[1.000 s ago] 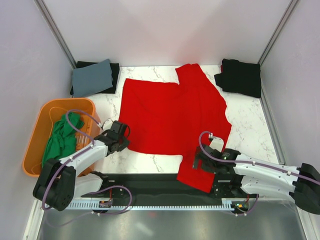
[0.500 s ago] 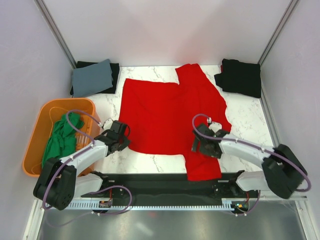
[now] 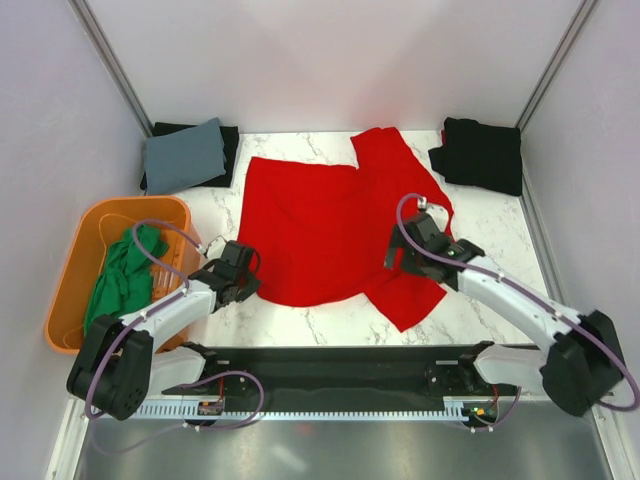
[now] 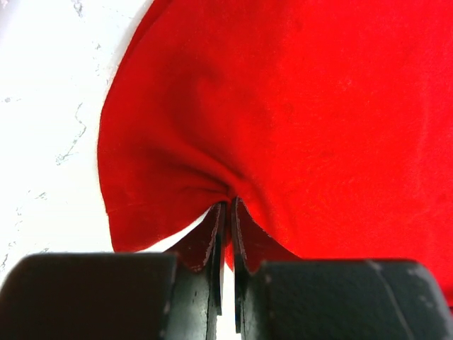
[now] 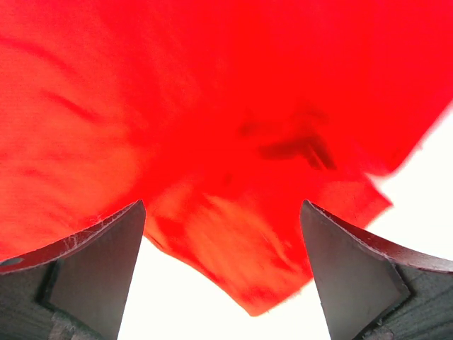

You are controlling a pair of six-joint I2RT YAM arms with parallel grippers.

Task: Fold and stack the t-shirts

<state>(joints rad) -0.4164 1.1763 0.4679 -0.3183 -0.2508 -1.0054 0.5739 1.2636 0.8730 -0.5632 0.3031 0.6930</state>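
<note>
Marble table [image 3: 215,210] with one red t-shirt [image 3: 320,230], left claw [image 4: 226,207] tight on its hem, right claw [image 5: 221,209] agape.

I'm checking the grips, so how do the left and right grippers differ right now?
The left gripper has its jaws shut on the edge of the red t-shirt; the right gripper has its jaws wide open, pinching nothing. The left gripper sits at the shirt's near-left corner; the right gripper hangs over its right side. Both are at the same shirt.
</note>
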